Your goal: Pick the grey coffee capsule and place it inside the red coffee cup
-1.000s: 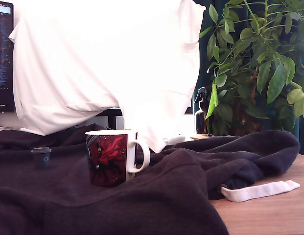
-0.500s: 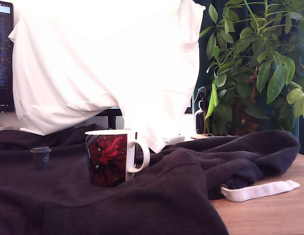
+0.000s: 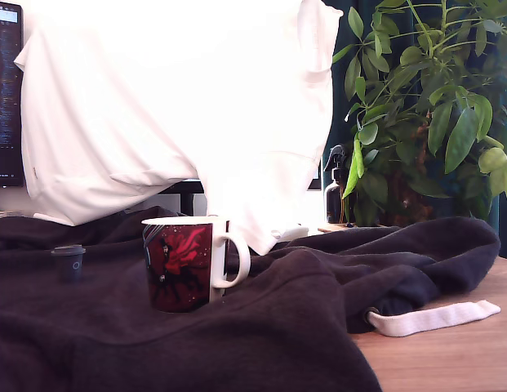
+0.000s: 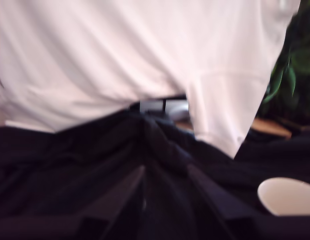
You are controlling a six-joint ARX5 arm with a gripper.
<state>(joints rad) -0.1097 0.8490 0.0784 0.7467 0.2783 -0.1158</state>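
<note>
Here one grey coffee capsule (image 3: pixel 68 260) stands upright on the dark garment (image 3: pixel 261 327) over the table (image 3: pixel 449 359), apart from the one red coffee cup (image 3: pixel 184 263) toward the exterior view's left. Nothing on the table has shifted since earlier. The pincer (image 4: pixel 164 205) looks spread.

Grey coffee capsule (image 3: pixel 68 260) stayed where it was.
</note>
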